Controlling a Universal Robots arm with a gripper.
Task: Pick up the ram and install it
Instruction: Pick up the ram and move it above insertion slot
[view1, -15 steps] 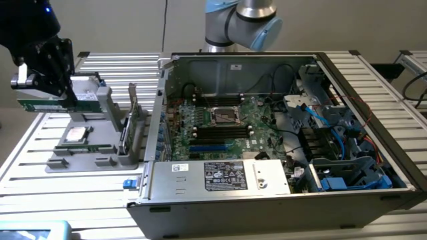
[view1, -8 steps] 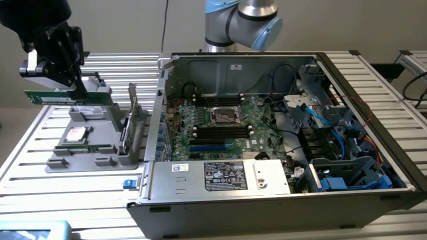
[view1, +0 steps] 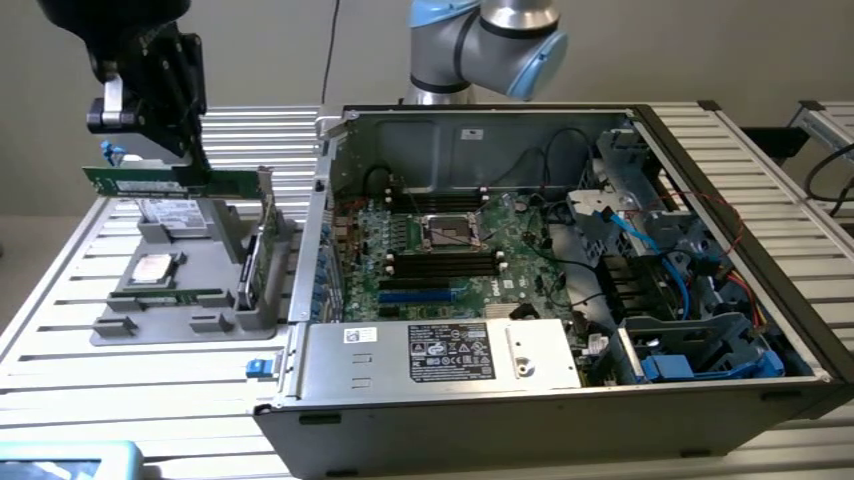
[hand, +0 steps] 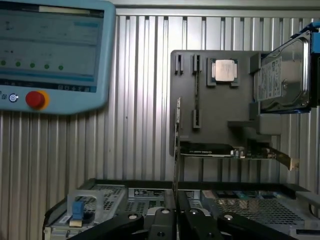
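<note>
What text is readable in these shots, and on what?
None reads clearly.
Power supply label: print and marks, too blurred.
White sticker on the case back wall: too small.
Pendant screen: blurred lines.
Hard drive label: too small.
Processor lid: no legible marking.
The ram in the gripper: any print too small.

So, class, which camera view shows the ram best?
The exterior view: the ram shows its full green length, clamped in the jaws. In the wrist view it is edge-on, a thin strip rising between the jaws.
</note>
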